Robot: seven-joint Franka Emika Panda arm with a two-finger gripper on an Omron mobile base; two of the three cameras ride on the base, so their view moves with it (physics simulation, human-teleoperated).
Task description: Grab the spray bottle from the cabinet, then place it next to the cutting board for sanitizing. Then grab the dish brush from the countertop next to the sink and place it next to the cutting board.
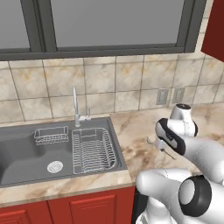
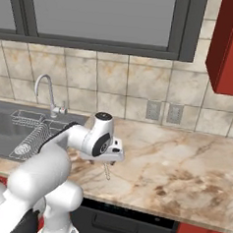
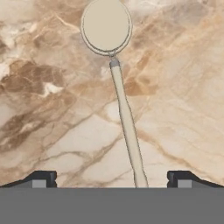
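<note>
My pincer (image 3: 112, 179) gapes wide over the dish brush (image 3: 124, 113) handle; thin handle may slip off-centre on the tabletop (image 3: 52, 109).

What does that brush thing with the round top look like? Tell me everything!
The dish brush is pale beige, with a flat round head, a small grey collar below it, and a long thin straight handle. It lies flat on the marbled countertop, right of the sink. The open gripper hovers above, one fingertip on each side of the handle's end, not touching it.
</note>
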